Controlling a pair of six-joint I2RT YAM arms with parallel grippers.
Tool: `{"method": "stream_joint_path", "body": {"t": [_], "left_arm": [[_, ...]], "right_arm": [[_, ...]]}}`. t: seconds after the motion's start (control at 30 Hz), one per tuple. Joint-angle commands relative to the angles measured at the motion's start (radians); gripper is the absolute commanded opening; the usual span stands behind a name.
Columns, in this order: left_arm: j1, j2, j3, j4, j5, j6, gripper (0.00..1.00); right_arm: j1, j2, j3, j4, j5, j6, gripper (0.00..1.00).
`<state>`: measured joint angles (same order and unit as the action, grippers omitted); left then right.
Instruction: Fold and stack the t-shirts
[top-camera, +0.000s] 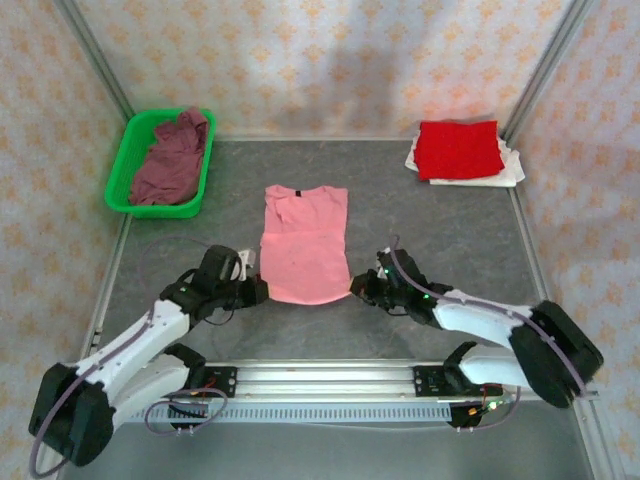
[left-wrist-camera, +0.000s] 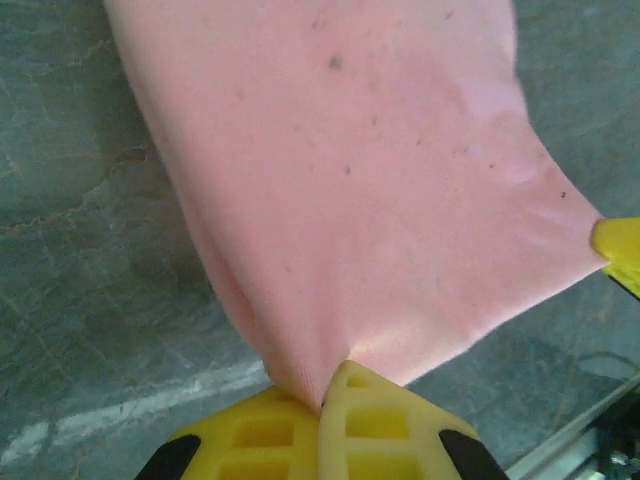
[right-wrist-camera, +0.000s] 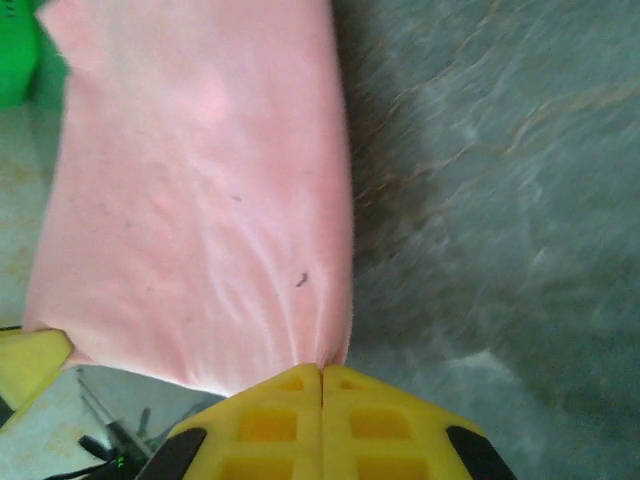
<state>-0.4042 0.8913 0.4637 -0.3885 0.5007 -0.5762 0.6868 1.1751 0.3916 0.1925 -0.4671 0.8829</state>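
Far left, at the back of the table (top-camera: 450, 235), the green basket (top-camera: 119, 170) contains the maroon t-shirt (top-camera: 170, 160), bunched, with one part draped over the far rim. My left gripper (left-wrist-camera: 325, 400) sits near the front edge, left of centre, with its yellow fingers pressed together on the near-left hem corner of the pink t-shirt (top-camera: 303, 245). The cloth gathers into a tight pucker where it enters the pinch. The pink t-shirt lies lengthwise in the middle of the table, collar at the far end and hem toward me. Its long sides are straight, and the surface is mostly smooth with a few small dark specks. My right gripper (right-wrist-camera: 320, 372) is right of centre, level with the left one. Its fingers are likewise closed, pinching the near-right hem corner, so the hem stretches between both grips. In each wrist view, the opposite gripper's yellow fingertip is visible at the far hem corner. Far right, at the back corner, the red t-shirt (top-camera: 458, 148) lies folded on top of the white t-shirt (top-camera: 512, 168), whose edges project beyond it.
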Motion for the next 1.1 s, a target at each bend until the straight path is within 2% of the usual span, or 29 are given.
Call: {"method": "stream_joint_path", "body": {"t": [0.0,0.07,0.17,0.3,0.6,0.9,1.07], "left_arm": [[0.001,-0.037,0.070,-0.114,-0.029,-0.008,0.00],[0.024,-0.007,0.138,-0.118,-0.036,0.004,0.00],[0.088,0.083,0.232,-0.056,0.021,-0.001,0.00],[0.146,0.224,0.368,0.013,0.050,0.025,0.00],[0.272,0.534,0.643,0.009,0.058,0.105,0.00],[0.318,0.772,0.829,0.027,0.037,0.156,0.00],[0.334,0.963,1.049,0.001,0.054,0.182,0.00]], "right_arm": [[0.001,-0.103,0.061,-0.119,0.150,-0.009,0.00],[-0.020,-0.117,0.121,-0.156,0.169,-0.050,0.00],[-0.076,-0.077,0.230,-0.177,0.145,-0.107,0.00],[-0.143,0.070,0.406,-0.198,0.115,-0.196,0.00],[-0.222,0.428,0.762,-0.246,0.051,-0.292,0.00],[-0.257,0.675,1.018,-0.279,0.031,-0.329,0.00],[-0.298,0.806,1.135,-0.279,0.022,-0.305,0.00]]}}
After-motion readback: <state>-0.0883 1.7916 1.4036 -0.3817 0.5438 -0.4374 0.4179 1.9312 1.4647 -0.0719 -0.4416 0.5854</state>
